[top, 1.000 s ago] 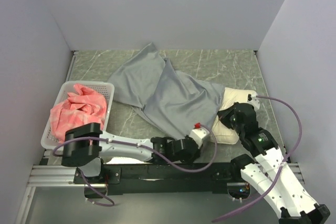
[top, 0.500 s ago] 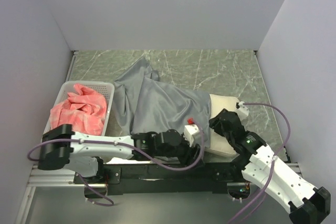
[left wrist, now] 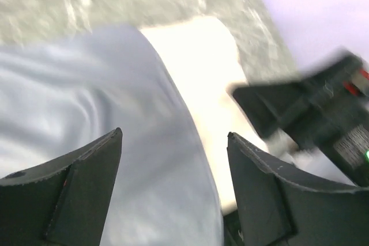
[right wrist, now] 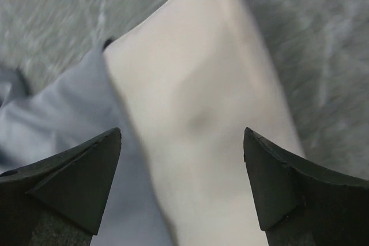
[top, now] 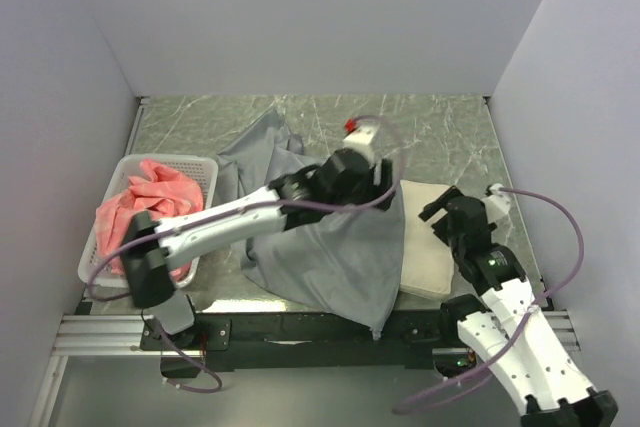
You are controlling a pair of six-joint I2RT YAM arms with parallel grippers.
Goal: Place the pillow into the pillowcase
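The grey pillowcase (top: 330, 247) lies crumpled across the middle of the table, and one corner hangs over the front edge. The cream pillow (top: 425, 247) lies flat at its right side, with its left edge under the grey fabric. My left gripper (top: 380, 179) hovers open above the pillowcase (left wrist: 86, 96) and holds nothing. Its wrist view shows the left gripper (left wrist: 174, 133) over the seam between fabric and pillow (left wrist: 207, 79). My right gripper (top: 437, 212) hangs open over the pillow's far end. In the right wrist view the right gripper (right wrist: 182, 131) is spread above the pillow (right wrist: 196, 84), with the pillowcase (right wrist: 69, 108) to the left.
A white lattice basket (top: 120, 182) holding a pink-red checked cloth (top: 150, 212) stands at the left edge. Grey walls enclose the marbled table (top: 430, 127) on three sides. The two arms are close together over the pillow's left edge.
Both grippers have opened. The left arm rose from the front edge and swung back over the pillowcase. The fabric dropped and now drapes over the front edge. The right gripper pulled back slightly.
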